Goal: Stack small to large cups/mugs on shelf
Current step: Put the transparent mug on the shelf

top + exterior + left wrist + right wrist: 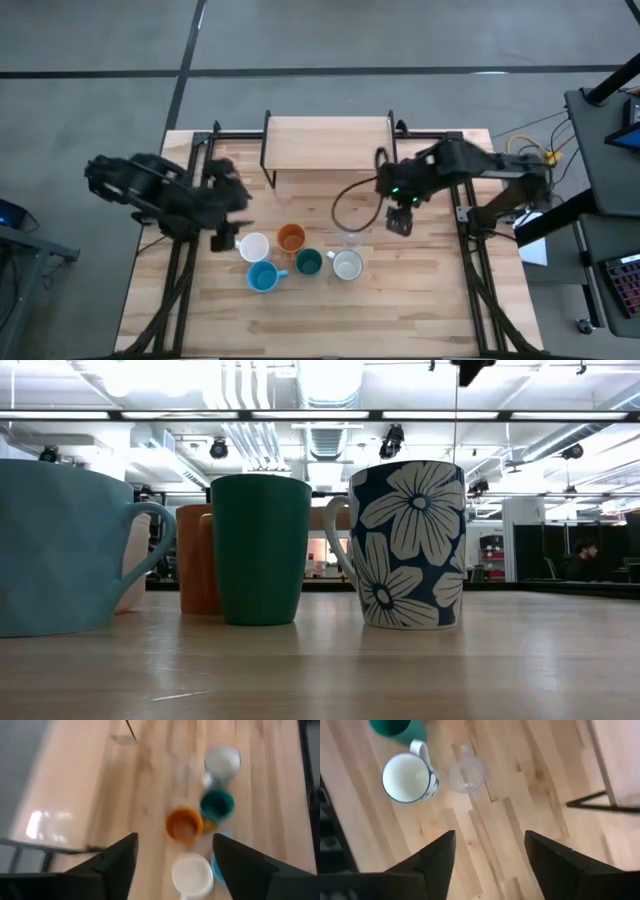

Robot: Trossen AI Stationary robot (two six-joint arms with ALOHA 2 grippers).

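Six cups stand upright on their bases on the table in front of the shelf [328, 140]. They are a white mug [253, 247], an orange mug [291, 238], a light blue mug [262, 277], a dark green cup [308, 263], a dark blue mug with a white flower pattern [347, 265] and a clear glass [350, 240]. My left gripper [225, 238] is open and hovers just left of the white mug [192, 872]. My right gripper [400, 220] is open, above the table right of the glass [465, 772].
The shelf board [620, 755] stands on thin black legs at the table's far edge, with nothing on it. A black cable loop [350, 205] hangs from the right arm near the glass. Bare tabletop [330, 320] lies on the near side of the cups.
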